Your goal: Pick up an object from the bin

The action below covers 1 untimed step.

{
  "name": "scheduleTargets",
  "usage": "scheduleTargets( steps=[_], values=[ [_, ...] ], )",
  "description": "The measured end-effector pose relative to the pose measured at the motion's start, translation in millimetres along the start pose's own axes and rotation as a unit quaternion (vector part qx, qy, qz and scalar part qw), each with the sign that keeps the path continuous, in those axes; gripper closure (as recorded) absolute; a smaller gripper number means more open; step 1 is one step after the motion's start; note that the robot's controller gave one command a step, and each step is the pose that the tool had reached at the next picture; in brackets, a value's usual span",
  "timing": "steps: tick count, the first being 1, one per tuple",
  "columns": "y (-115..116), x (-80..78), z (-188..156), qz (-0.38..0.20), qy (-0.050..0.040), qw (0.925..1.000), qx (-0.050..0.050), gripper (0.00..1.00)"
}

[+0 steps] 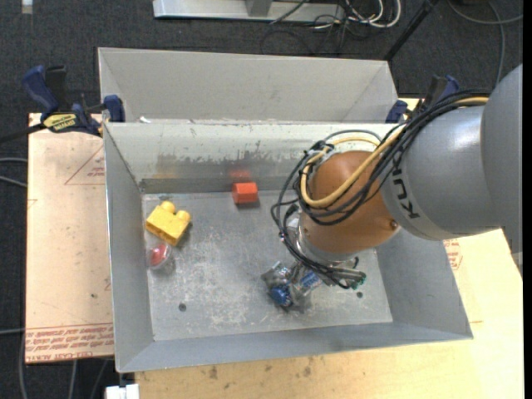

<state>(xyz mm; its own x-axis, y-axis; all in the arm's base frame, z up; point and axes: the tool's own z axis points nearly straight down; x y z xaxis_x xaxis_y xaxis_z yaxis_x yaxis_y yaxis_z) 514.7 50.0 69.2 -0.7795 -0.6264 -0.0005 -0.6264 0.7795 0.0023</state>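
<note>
My gripper (293, 281) reaches down to the bin floor at the front, right of the middle, mostly hidden under the arm's wrist. A small blue thing (280, 296) sits right at its tip, against the floor; I cannot tell whether it is held. A small orange-red cube (245, 193) lies near the back wall, up and to the left of the gripper. A yellow block with a notched top (169, 221) rests at the left side of the bin.
A small clear thing with a red part (159, 256) lies just below the yellow block by the left wall. The arm and its orange cover with cables hang over the right half of the bin.
</note>
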Motion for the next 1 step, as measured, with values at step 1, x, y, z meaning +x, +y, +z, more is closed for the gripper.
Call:
scheduleTargets(
  steps=[1],
  values=[
    [23.1,-7.4,-134.3,0.015,-0.004,0.9999,0.003,1.0]
  ],
)
